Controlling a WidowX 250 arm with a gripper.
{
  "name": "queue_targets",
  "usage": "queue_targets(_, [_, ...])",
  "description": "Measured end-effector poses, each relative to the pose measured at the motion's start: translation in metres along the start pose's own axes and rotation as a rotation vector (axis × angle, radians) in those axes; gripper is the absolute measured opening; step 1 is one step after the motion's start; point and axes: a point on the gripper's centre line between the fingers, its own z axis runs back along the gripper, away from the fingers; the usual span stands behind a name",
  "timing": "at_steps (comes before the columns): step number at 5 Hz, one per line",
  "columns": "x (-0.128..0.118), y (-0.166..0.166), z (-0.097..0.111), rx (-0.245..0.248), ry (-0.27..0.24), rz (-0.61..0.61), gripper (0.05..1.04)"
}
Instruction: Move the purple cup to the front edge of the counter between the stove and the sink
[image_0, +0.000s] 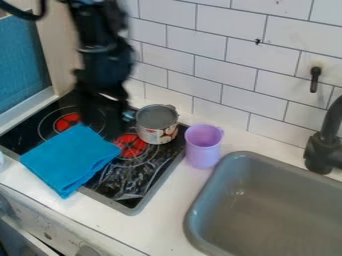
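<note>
The black gripper (107, 117) hangs over the back of the stove, at the upper left, just left of an open can. The can (157, 125) is grey inside with a printed label and stands upright at the stove's back right. A folded blue cloth (70, 158) lies over the stove's front left part, below the gripper. To the right of the can, a purple cup (203, 146) stands upright on the counter, its handle toward the wall.
The black stove top (137, 177) has red burner marks. A grey sink (267, 205) is set in the counter at the lower right, with a black faucet (324, 145) behind it. White wall tiles (200, 60) rise along the back.
</note>
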Motion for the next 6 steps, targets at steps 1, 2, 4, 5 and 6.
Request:
queue_targets(1, [0.020, -0.035, 0.001, 0.002, -0.052, -0.083, 1.001])
queue_targets(2, [0.040, -0.080, 0.000, -0.006, -0.054, -0.154, 1.001])
queue_targets(4, [0.079, -0.110, 0.003, 0.023, -0.150, -0.185, 1.001])
queue_targets(5, [0.084, -0.106, 0.000, 0.049, -0.144, -0.170, 1.001])
queue_targets(6, [0.086, -0.101, -0.005, 0.075, -0.128, -0.165, 1.001])
